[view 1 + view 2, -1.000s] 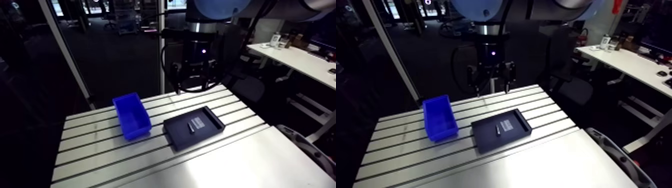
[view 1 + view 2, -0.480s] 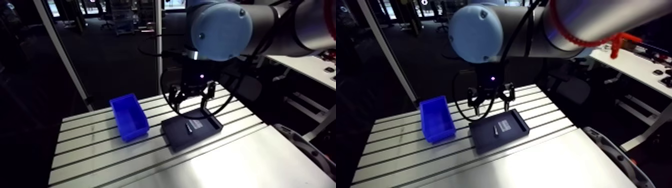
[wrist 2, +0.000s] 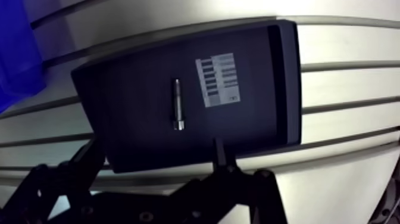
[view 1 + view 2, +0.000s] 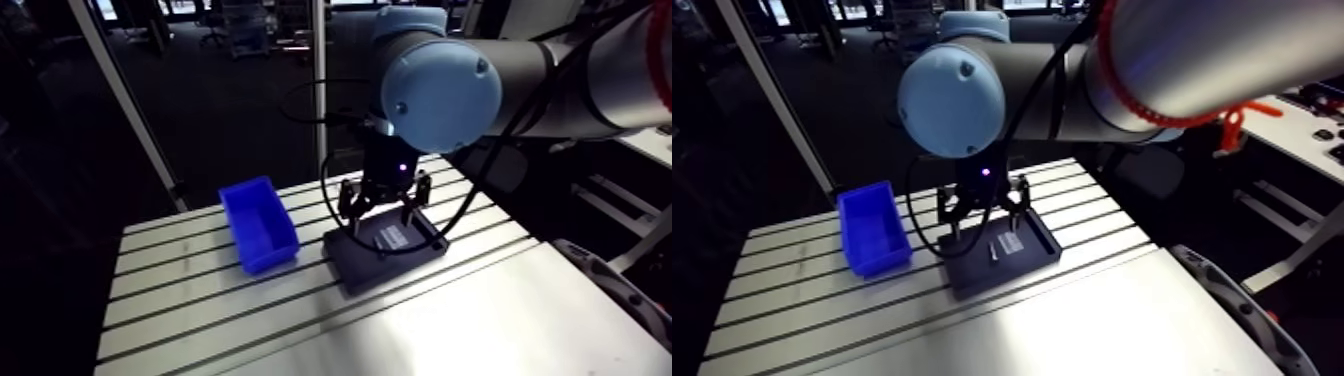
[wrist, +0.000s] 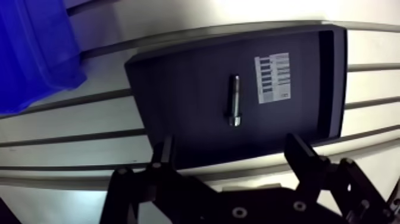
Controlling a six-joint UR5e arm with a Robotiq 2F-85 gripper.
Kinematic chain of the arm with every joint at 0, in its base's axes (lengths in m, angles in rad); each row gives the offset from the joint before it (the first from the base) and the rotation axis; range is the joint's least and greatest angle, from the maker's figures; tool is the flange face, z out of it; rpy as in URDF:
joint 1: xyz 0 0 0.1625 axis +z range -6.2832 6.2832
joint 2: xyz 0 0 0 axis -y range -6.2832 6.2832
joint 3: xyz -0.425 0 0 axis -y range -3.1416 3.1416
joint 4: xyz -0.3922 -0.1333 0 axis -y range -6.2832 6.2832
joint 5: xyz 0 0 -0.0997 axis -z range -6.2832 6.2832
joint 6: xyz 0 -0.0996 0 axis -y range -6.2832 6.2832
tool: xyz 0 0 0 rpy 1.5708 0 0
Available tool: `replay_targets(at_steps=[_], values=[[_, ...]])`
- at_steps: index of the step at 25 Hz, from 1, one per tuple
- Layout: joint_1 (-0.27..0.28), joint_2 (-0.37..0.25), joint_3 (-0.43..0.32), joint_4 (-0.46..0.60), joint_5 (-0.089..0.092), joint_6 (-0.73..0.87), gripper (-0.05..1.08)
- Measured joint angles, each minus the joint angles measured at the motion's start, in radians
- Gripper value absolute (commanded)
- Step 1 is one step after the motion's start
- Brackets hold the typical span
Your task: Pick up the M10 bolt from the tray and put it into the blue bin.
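Hovering over the black tray (image 4: 380,265), centre of the arm view, the gripper (image 5: 231,143) is spread wide, empty; the M10 bolt (image 5: 234,100) lies in the tray just ahead of it. Dropping straight down might pinch only the head, letting it pivot out

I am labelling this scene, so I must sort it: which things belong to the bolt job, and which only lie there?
For the job: bolt, lying in the tray; bin; gripper, open over the tray.
Only there: label in the tray; table.
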Motion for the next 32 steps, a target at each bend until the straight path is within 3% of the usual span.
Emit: replay_targets(at_steps=[8,17,32], values=[[0.000,0.041,0.003,-0.027,-0.004,0.004,0.08],[0.000,0.076,0.005,-0.044,-0.005,0.004,0.25],[0.000,0.118,-0.006,-0.075,-0.014,0.003,0.40]])
